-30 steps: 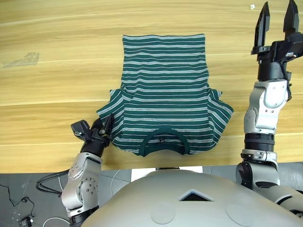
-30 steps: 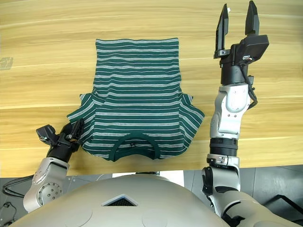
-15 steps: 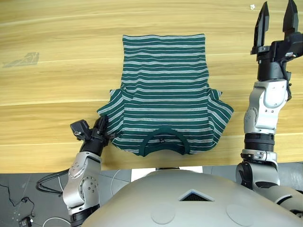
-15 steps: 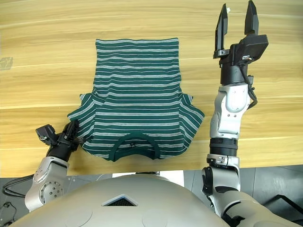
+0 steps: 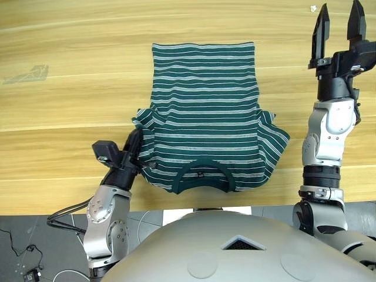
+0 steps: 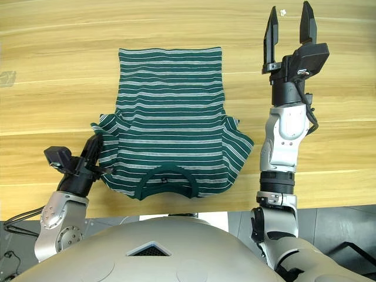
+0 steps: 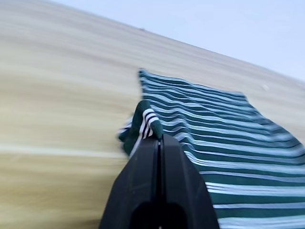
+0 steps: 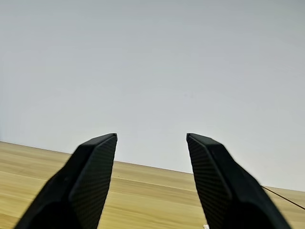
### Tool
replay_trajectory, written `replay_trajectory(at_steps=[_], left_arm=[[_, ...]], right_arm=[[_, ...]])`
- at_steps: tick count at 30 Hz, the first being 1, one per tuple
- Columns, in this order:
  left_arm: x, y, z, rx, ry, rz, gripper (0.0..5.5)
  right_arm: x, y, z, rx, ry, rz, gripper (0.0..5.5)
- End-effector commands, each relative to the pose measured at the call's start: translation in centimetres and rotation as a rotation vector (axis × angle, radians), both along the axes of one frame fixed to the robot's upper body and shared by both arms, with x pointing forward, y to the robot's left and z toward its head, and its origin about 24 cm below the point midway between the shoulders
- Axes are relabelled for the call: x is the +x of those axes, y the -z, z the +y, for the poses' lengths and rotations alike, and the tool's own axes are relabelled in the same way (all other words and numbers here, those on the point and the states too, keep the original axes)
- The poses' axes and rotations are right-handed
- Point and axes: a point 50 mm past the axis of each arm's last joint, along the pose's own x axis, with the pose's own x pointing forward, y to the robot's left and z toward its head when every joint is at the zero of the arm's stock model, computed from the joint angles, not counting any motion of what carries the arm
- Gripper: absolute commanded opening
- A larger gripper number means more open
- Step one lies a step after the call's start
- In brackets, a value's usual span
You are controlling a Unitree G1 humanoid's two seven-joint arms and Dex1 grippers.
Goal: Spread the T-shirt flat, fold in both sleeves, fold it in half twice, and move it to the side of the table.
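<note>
Left sleeve (image 5: 143, 119) of T-shirt (image 5: 205, 100) newly lifted, clamped in left hand (image 7: 158, 139); right hand (image 5: 339, 12) agape.

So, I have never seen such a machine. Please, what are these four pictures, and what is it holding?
It is a humanoid robot with two arms, each ending in a two-finger gripper. Two pictures look down from its head; the other two come from cameras on its wrists. On the wooden table lies a green striped T-shirt, collar toward the robot. The left gripper is shut on the sleeve on that side. The right gripper is open, beside the shirt, holding nothing.
</note>
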Motion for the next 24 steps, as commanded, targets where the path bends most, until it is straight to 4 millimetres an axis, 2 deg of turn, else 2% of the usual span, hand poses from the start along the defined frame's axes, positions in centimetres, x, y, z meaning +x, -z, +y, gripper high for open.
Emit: replay_trajectory(at_steps=[1, 8, 16, 19, 24], left_arm=[[-0.9, 0.2, -2.0, 0.016, 0.153, 0.006, 0.03], [-1.7, 1.5, -4.0, 0.101, 0.317, 0.042, 0.03], [-0.9, 2.3, -3.9, 0.135, 0.287, 0.076, 0.03], [-1.4, 1.1, -5.1, 0.07, 0.389, 0.018, 0.4], [-2.3, 0.5, -6.0, 0.062, 0.506, -0.009, 1.02]], right_arm=[[0.2, -0.1, 0.0, -0.017, -0.006, 0.007, 2.7], [0.1, 0.1, 0.0, -0.017, -0.005, 0.014, 2.7], [-0.2, 0.8, -0.1, -0.008, -0.004, 0.042, 2.7], [-0.2, 0.9, -0.1, -0.009, -0.002, 0.046, 2.7], [-0.1, 1.0, 0.0, -0.013, -0.013, 0.055, 2.7]])
